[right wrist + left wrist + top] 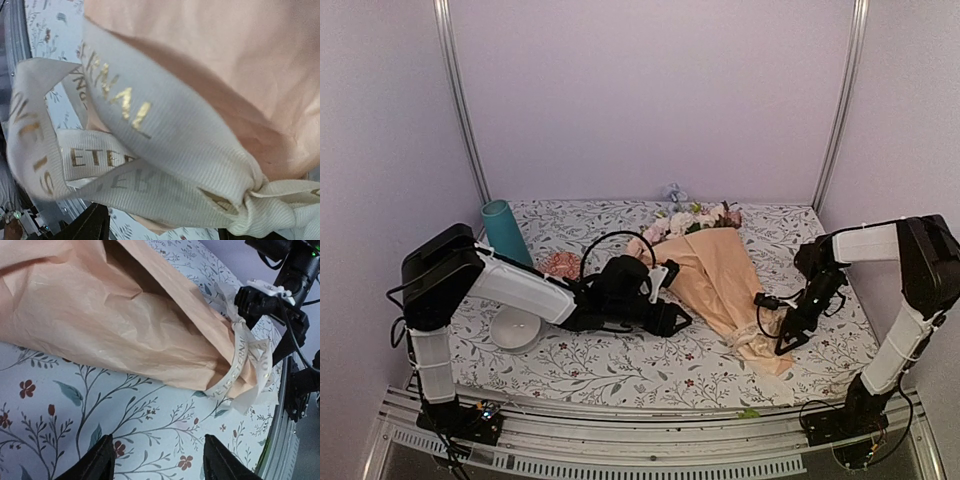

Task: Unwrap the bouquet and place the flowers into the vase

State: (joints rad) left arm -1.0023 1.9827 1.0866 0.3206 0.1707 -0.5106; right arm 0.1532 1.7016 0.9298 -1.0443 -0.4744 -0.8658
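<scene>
One white bowl (510, 332) and red dish (558, 264) beside vase (505, 230); ribbon (165, 145) binds bouquet (715, 280).

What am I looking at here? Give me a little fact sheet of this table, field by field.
Bouquet: peach paper cone of pink and cream flowers, lying flat on the floral tablecloth, not yet unwrapped
Tie: cream ribbon with gold lettering, knotted round the cone's narrow end
Vase: tall teal cylinder vase, upright at the far left, no flowers in it
Left gripper: open, over the cloth beside the paper
Right gripper: open, right at the ribbon
</scene>
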